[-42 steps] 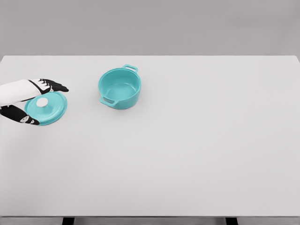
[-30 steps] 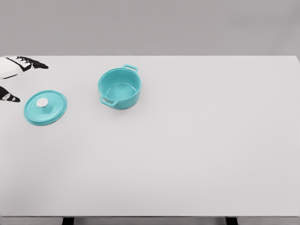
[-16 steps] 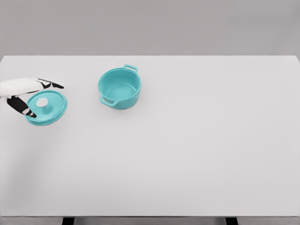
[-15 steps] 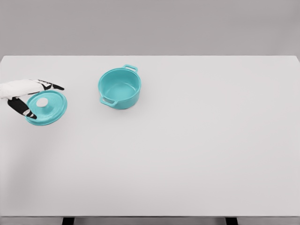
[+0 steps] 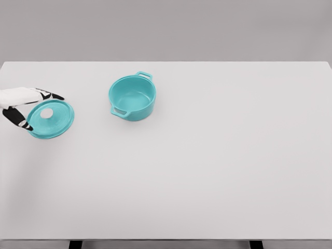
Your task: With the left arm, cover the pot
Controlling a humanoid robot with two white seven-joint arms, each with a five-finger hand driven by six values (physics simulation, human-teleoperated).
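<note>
Just right of the left hand (image 5: 23, 104) — fingers spread, empty — the lid (image 5: 51, 119), flat.

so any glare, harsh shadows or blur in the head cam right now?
Head view: flat, even render light; no glare on the white table. Pot and lid throw only faint, soft shadows. Edges are slightly soft all over; the left hand at the lid's edge shows no motion blur.
</note>
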